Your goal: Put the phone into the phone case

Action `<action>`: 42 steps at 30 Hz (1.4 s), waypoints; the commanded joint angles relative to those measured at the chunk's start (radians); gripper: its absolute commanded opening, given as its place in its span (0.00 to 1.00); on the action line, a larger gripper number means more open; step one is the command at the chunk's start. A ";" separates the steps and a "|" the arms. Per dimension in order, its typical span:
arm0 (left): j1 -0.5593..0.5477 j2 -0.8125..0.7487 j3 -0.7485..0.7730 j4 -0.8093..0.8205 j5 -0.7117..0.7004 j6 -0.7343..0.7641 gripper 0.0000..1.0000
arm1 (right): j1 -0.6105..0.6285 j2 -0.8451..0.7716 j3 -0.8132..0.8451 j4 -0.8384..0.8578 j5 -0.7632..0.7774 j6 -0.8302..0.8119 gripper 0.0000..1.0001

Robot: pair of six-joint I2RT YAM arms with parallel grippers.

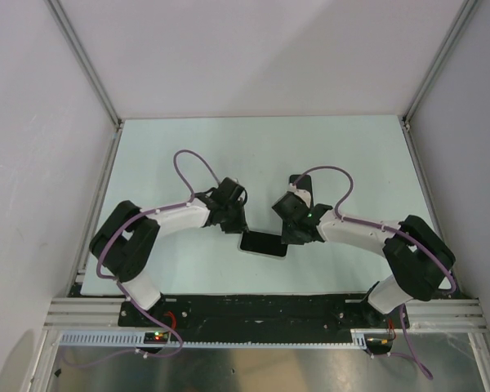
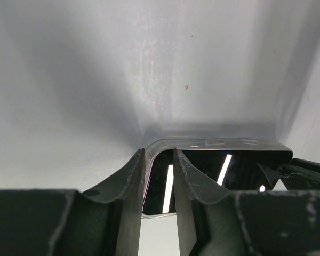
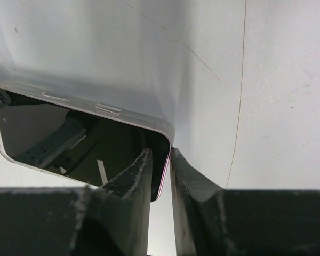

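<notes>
Greenish-white is the counter (image 1: 229, 155), and near its front edge, midway between the two arms, lies the thin black rectangular phone (image 1: 264, 244) with its glossy dark screen facing up. Seen from above, the white-and-black left arm (image 1: 175, 219) has its elbow folded out by the counter's left side and its forearm reaching inward, wrist tipped down over the phone's left end. The right arm (image 1: 355, 231) mirrors it from the right side, wrist down over the right end. A purple cable (image 1: 193, 152) loops above each wrist. That overhead view hides the fingertips and shows the clear, see-through phone case (image 2: 218, 142) only as a pale rim. The wrist cameras show it better: a transparent rim with raised button covers runs along the phone's long edge and round its corners, so the phone sits inside the shell at those edges. The left jaws stand nearly closed, one black finger (image 2: 128, 184) outside the phone's corner and the other over the screen. The right jaws straddle the opposite corner the same way, with only a narrow slit between them. Whether either pair pinches the rim or merely rests on it I cannot tell
</notes>
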 commanded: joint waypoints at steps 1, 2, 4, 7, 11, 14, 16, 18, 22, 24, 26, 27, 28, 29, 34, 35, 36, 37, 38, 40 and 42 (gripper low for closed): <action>-0.037 0.029 -0.032 -0.030 -0.045 -0.025 0.30 | 0.022 0.053 0.030 0.042 0.021 0.006 0.20; -0.040 0.029 -0.031 -0.030 -0.045 -0.028 0.30 | 0.024 0.061 0.031 0.043 0.022 0.008 0.17; -0.045 0.029 -0.025 -0.029 -0.045 -0.032 0.30 | 0.033 0.080 0.030 0.046 0.021 0.014 0.14; -0.048 0.027 -0.019 -0.030 -0.045 -0.036 0.30 | 0.047 0.109 0.031 0.052 0.028 0.022 0.10; -0.049 0.028 -0.016 -0.029 -0.045 -0.040 0.30 | 0.064 0.146 0.031 0.058 0.037 0.028 0.06; -0.049 0.030 -0.018 -0.030 -0.045 -0.043 0.29 | 0.080 0.166 0.031 0.062 0.044 0.035 0.05; -0.049 0.030 -0.017 -0.030 -0.046 -0.044 0.29 | 0.092 0.179 0.031 0.065 0.045 0.040 0.04; -0.049 0.028 -0.017 -0.030 -0.045 -0.044 0.29 | 0.104 0.192 0.027 0.070 0.045 0.045 0.04; -0.049 0.028 -0.016 -0.030 -0.045 -0.046 0.29 | 0.125 0.204 0.004 0.087 0.039 0.066 0.04; -0.049 0.029 -0.017 -0.030 -0.045 -0.048 0.29 | 0.129 0.204 -0.010 0.100 0.033 0.075 0.04; -0.048 0.027 -0.017 -0.030 -0.045 -0.051 0.30 | 0.130 0.205 -0.023 0.109 0.027 0.079 0.03; -0.048 0.026 -0.018 -0.031 -0.046 -0.051 0.30 | 0.128 0.201 -0.029 0.111 0.026 0.081 0.04; -0.048 0.023 -0.018 -0.030 -0.045 -0.052 0.30 | 0.122 0.195 -0.034 0.113 0.026 0.078 0.04; -0.049 0.020 -0.020 -0.031 -0.045 -0.052 0.30 | 0.117 0.178 -0.037 0.115 0.025 0.075 0.05; -0.045 -0.004 -0.018 -0.030 -0.046 -0.052 0.30 | 0.041 0.060 -0.030 0.100 0.011 0.017 0.20; -0.042 -0.008 -0.018 -0.031 -0.046 -0.050 0.30 | 0.027 0.032 -0.022 0.088 0.011 0.005 0.23; -0.039 -0.013 -0.018 -0.032 -0.046 -0.049 0.30 | 0.013 0.009 -0.015 0.078 0.013 -0.007 0.26; -0.035 -0.018 -0.018 -0.031 -0.046 -0.047 0.30 | 0.002 -0.016 -0.006 0.065 0.014 -0.016 0.29; -0.029 -0.025 -0.017 -0.031 -0.045 -0.045 0.31 | -0.012 -0.042 -0.001 0.055 0.013 -0.024 0.30; -0.021 -0.042 -0.016 -0.032 -0.042 -0.039 0.31 | -0.033 -0.084 0.001 0.036 0.004 -0.030 0.31; -0.012 -0.066 -0.015 -0.032 -0.033 -0.032 0.33 | -0.035 -0.115 0.001 0.015 0.005 -0.030 0.31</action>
